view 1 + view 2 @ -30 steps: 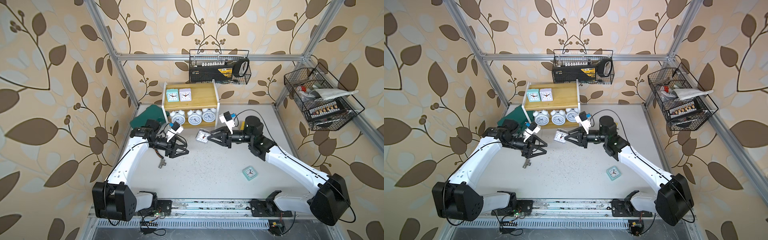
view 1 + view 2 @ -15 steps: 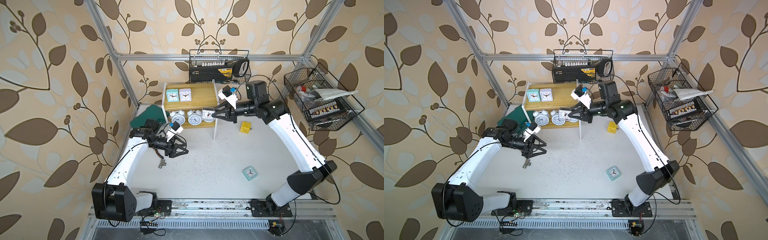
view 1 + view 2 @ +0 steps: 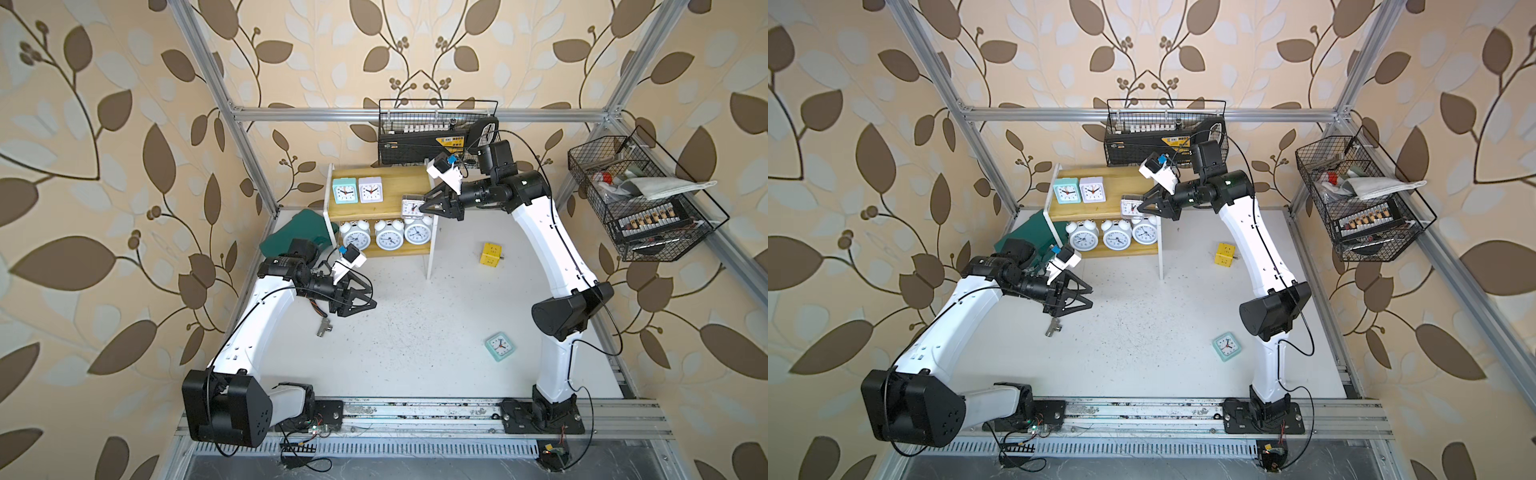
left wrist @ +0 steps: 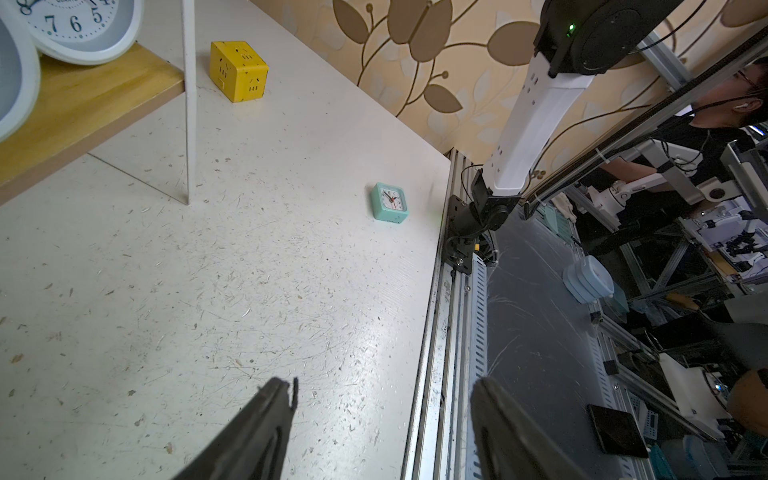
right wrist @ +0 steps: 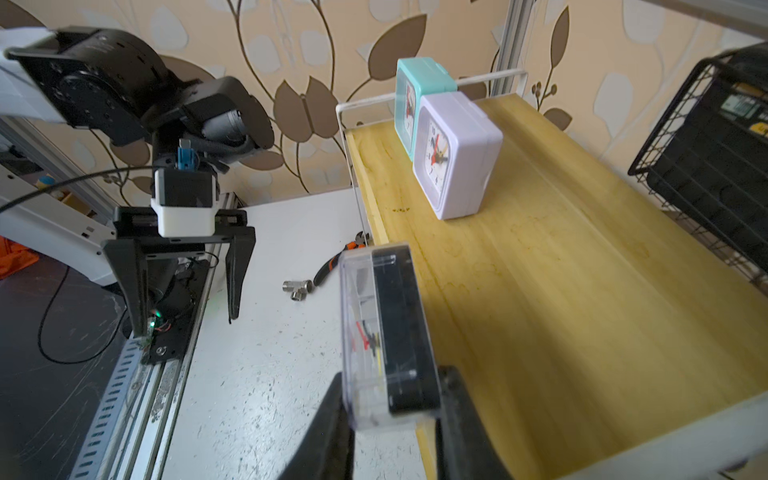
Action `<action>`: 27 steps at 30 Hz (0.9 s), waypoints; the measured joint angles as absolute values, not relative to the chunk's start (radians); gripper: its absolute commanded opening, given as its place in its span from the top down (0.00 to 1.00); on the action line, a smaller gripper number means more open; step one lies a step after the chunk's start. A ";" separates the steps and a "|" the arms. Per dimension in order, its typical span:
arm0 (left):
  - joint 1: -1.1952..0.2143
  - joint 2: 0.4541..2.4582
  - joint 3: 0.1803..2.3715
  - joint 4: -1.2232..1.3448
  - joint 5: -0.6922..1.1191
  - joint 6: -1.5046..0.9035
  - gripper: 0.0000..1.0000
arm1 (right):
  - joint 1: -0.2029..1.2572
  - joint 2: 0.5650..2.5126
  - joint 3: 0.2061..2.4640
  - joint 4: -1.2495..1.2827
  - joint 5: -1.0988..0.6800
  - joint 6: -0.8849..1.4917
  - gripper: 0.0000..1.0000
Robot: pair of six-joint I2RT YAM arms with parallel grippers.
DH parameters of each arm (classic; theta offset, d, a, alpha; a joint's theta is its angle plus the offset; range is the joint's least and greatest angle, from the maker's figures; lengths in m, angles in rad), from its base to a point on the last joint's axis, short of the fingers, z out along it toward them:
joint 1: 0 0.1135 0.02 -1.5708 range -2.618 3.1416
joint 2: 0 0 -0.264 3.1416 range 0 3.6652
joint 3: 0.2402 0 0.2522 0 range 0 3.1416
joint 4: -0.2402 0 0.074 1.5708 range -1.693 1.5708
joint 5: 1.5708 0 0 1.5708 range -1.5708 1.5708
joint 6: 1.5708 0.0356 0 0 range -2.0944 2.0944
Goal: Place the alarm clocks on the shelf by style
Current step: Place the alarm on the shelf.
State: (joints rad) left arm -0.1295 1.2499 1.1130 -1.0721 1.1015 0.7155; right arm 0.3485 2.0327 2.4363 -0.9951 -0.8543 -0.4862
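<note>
Right wrist view: your right gripper [image 5: 392, 382] pinches the greyish clock [image 5: 386, 332] between narrow fingers, one on its face, one on its back.
Clock's place: between those fingers, over the front lip of the shelf [image 5: 582, 291] top board.
Left gripper [image 4: 382, 386]: fingers wide, nothing between them.
Risk: let go here and you likely lose the clock off the lip, since part of it overhangs the table [image 3: 415, 353].
Second risk: push on past the fingertips and you may knock the lilac clock [image 5: 457, 153] and shelved mint clock [image 5: 419, 75].
Count: seven clocks; three twin-bell clocks [image 3: 391, 235] below the fingers, two on top, one held, one loose mint clock [image 3: 500, 346] on the table; one shelf.
</note>
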 measured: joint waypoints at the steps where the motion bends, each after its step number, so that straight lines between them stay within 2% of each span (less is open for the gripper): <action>1: -0.127 1.247 1.109 -1.073 1.102 0.715 0.28 | 0.347 2.036 2.437 -0.987 -0.855 -0.479 0.81; 14: -0.110 1.241 1.092 -1.071 1.102 0.709 0.28 | 0.354 2.103 2.447 -0.795 -0.861 -0.344 0.80; 27: -0.091 1.241 1.091 -1.072 1.105 0.710 0.28 | 0.387 2.135 2.455 -0.691 -0.796 -0.307 0.78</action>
State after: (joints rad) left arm -0.0906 1.2411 1.0908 -1.0718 1.1053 0.7101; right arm 0.3866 2.1345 2.4546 -0.6910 -0.7959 -0.3065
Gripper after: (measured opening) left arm 0.721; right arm 0.274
